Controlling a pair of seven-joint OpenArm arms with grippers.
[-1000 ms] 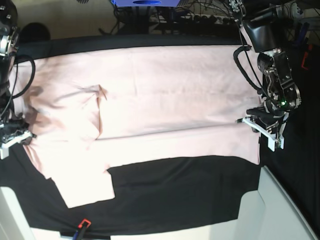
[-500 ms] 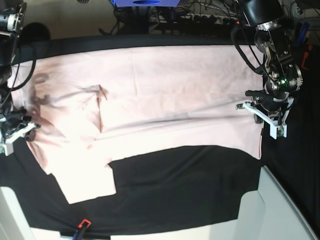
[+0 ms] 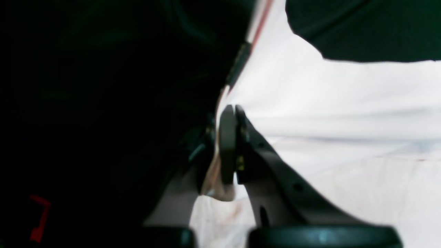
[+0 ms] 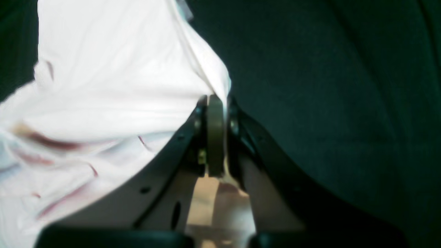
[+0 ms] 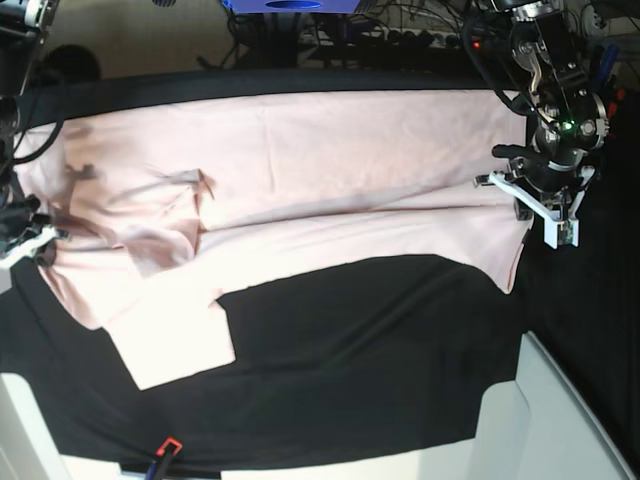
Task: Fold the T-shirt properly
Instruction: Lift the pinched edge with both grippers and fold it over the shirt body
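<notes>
Both grippers, left (image 3: 230, 144) and right (image 4: 216, 137), pinch the T-shirt (image 5: 330, 180) edges (probably hem and shoulder; blurry) above the black table cloth (image 5: 370, 360).

So the T-shirt (image 5: 330, 190) is pale pink, plain side up, spread wide across the black table cloth (image 5: 370, 370) from near the left edge to near the right edge, filling most of the far half. The near long edge is lifted and partly folded over itself, making a ridge running left to right. One sleeve sticks out toward the near left corner and lies flat. There's a small crease left of the middle. Faint reddish print shows through at the left.
</notes>
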